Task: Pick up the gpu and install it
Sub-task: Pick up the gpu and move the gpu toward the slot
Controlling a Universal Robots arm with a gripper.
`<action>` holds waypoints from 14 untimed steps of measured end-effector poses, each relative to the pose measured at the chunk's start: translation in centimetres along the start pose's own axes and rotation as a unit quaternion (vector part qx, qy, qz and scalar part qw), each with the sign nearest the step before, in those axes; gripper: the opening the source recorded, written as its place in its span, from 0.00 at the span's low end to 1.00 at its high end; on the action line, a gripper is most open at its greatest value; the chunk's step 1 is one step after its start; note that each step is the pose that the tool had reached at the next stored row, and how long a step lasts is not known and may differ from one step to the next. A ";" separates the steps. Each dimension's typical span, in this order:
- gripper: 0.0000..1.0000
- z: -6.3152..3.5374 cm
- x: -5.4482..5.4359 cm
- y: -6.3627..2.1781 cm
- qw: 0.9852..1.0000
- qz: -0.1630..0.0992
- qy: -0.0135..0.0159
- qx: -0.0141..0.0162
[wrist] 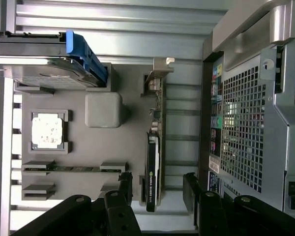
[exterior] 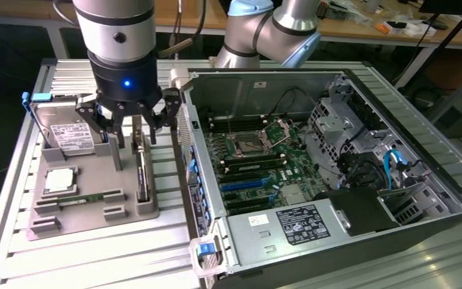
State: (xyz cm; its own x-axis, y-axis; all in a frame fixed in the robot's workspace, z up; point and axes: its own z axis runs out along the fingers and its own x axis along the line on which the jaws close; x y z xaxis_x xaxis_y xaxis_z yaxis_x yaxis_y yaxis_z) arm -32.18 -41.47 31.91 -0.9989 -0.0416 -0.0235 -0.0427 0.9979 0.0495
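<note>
Two fingers (wrist: 192, 184) stand wide astride the gpu (wrist: 152, 169); wrist view reveals its bracket (wrist: 160, 69).

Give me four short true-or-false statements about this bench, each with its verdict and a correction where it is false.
1. The gripper is open. True.
2. The gpu is already seated in the computer case. False: it stands on edge in the gray holder beside the case.
3. The processor chip lies flat on the holder. True.
4. The case is closed up. False: its side is open, with the motherboard showing.
</note>
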 end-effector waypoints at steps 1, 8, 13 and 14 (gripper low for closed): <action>0.54 0.18 0.0 -0.01 1.000 0.000 0.000 0.000; 0.54 1.64 0.0 -0.08 1.000 0.000 0.000 0.000; 0.54 2.63 0.1 -0.13 1.000 0.000 0.000 0.000; 0.54 2.79 0.1 -0.14 1.000 0.000 0.000 0.000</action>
State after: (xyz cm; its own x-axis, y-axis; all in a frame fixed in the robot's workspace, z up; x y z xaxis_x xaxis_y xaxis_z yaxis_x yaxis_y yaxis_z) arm -32.18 -41.46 29.12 -0.9989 -0.0415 -0.0235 -0.0427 0.9978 0.0498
